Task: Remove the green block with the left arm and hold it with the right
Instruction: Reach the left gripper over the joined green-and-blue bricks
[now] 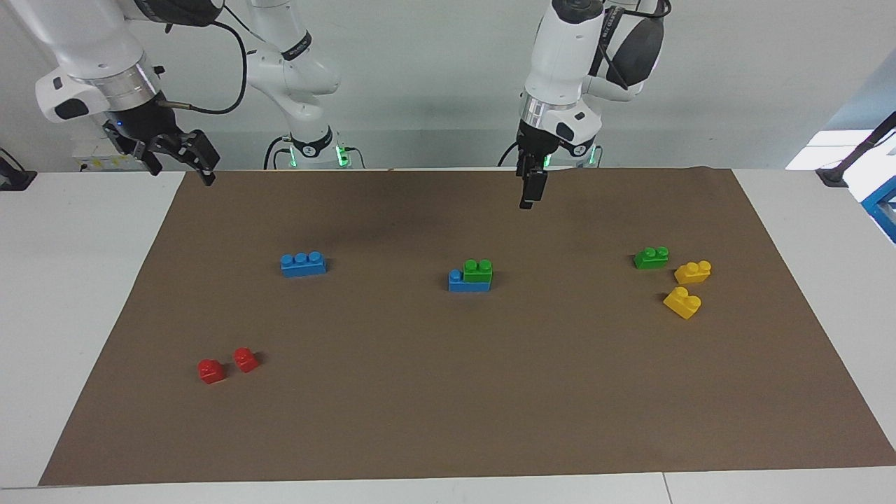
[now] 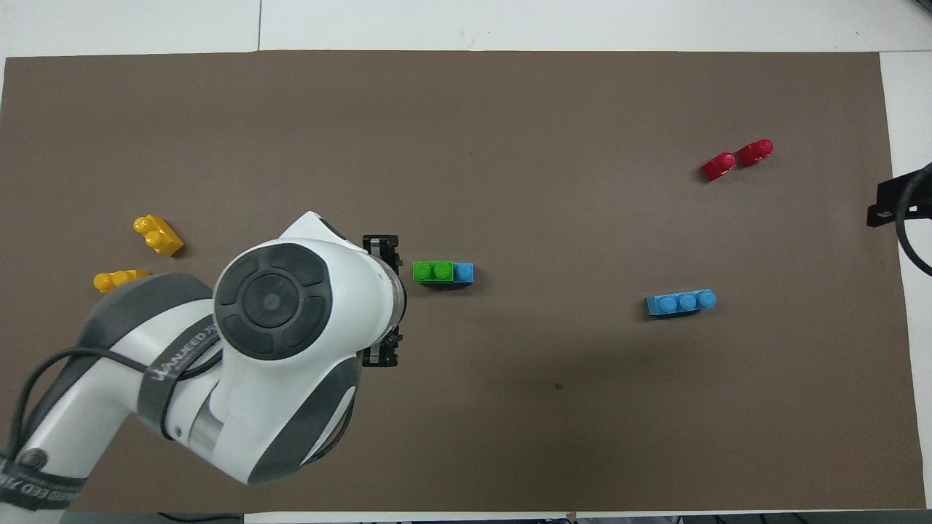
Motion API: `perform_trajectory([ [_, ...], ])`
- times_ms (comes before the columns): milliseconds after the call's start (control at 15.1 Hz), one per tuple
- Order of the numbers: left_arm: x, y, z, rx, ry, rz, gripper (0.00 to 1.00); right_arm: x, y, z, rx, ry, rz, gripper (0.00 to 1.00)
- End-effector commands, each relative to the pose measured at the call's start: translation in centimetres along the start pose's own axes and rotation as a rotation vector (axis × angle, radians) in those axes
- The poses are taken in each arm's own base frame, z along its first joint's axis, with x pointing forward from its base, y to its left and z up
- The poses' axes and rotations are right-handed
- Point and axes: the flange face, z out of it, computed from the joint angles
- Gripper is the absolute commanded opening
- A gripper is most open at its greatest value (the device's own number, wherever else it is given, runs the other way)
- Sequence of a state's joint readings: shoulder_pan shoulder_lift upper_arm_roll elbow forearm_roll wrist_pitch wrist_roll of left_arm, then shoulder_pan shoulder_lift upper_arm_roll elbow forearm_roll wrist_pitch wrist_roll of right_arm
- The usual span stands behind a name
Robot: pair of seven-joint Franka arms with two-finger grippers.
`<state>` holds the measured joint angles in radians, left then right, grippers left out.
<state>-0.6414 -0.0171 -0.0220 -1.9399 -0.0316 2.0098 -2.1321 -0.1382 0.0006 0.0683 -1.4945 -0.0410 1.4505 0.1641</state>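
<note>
Two grippers, both empty; my right gripper [image 1: 187, 159] hangs over the corner of the mat [image 1: 448, 420] at the right arm's end, jaws spread, and waits. Next on the mat comes a lone blue brick [image 1: 303, 264]. At the middle sits the green block [image 1: 477, 271], pressed onto one end of a second blue brick, the base [image 1: 458, 281], with one base stud showing bare. My left gripper [image 1: 526, 203] is up in the air over bare mat beside that stack, toward the left arm's end; its jaws stand wide apart with nothing between them. Toward that same end lie a spare green block [image 1: 651, 257] and two yellow bricks [image 1: 686, 287], well apart from the stack. The spare sits on nothing, so I judge the stacked one is mine.

The step in hand, as I read it, is the approach; no contact yet. Next my left gripper must centre over the green block, come down and pinch its sides. My right must cross to pin the base, or both bricks may lift together.
</note>
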Motion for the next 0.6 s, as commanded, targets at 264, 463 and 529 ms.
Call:
perform_trajectory([
  [264, -0.9, 1.7, 3.7, -0.034, -0.005, -0.033, 1.00, -0.2, 0.4, -0.1, -0.004, -0.001, -0.011, 1.00],
  [463, -0.9, 2.3, 5.7, -0.011, 0.012, -0.057, 1.00, -0.2, 0.4, -0.1, -0.004, -0.001, -0.013, 1.00],
  [529, -1.1, 2.3, 6.5, -0.009, 0.021, -0.060, 1.00, -0.2, 0.4, -0.1, -0.004, -0.001, -0.013, 1.00],
])
